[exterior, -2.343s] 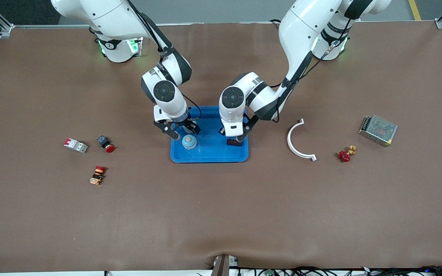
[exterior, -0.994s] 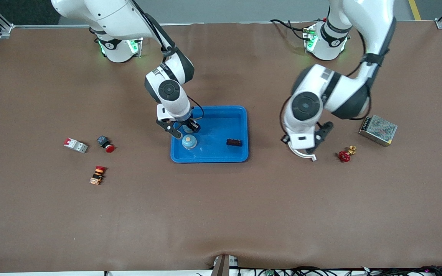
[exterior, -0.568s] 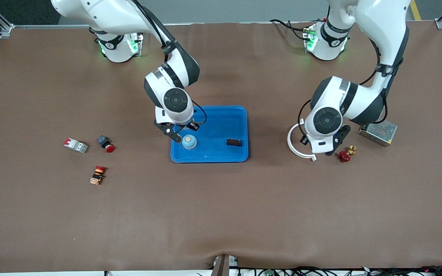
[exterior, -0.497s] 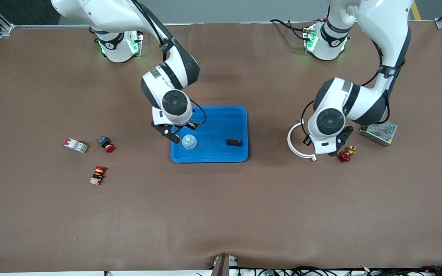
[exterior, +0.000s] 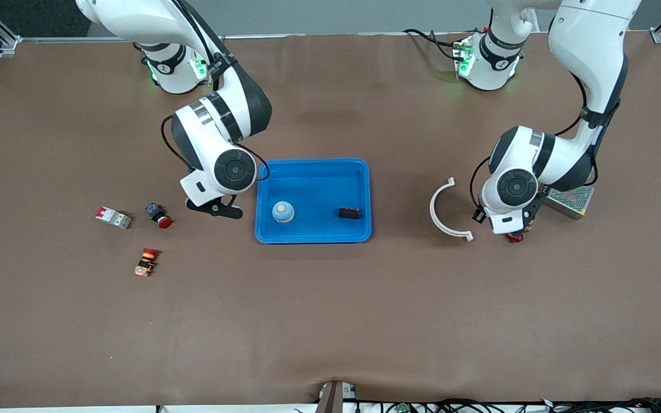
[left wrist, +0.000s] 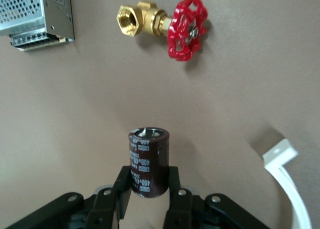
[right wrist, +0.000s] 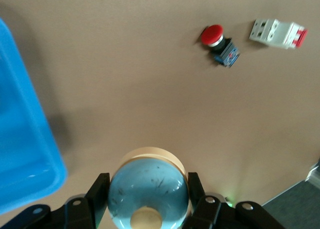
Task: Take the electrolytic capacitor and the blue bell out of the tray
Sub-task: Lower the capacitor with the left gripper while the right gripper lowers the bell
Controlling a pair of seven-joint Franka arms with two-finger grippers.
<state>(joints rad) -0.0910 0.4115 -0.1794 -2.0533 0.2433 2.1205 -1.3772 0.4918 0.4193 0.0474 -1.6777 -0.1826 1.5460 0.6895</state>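
Both arms are now outside the tray, which lies at the centre of the front view. About two seconds ago both grippers were still over it. The left arm swung out first; the right arm cleared the rim only within the last half second. The left gripper is held over bare mat beside the red-handled brass valve, between the white curved bracket and the metal-cased power supply, toward the left arm's end of the table. Its jaws are clamped on the electrolytic capacitor, which is carried upright above the bare mat and is not yet set down. The right gripper hangs over open mat between the tray and the red push button, with the circuit breaker near the button, toward the right arm's end of the table. Its jaws are closed around the blue bell, dome toward the wrist camera. A second blue-domed piece and a dark ribbed block are seen lying in the tray. Both named parts are judged to be out of the tray already. What remains is thought to be lowering each to a free patch of mat and releasing it. The capacitor may tip if it is released upright, and the valve off to one side should be avoided.
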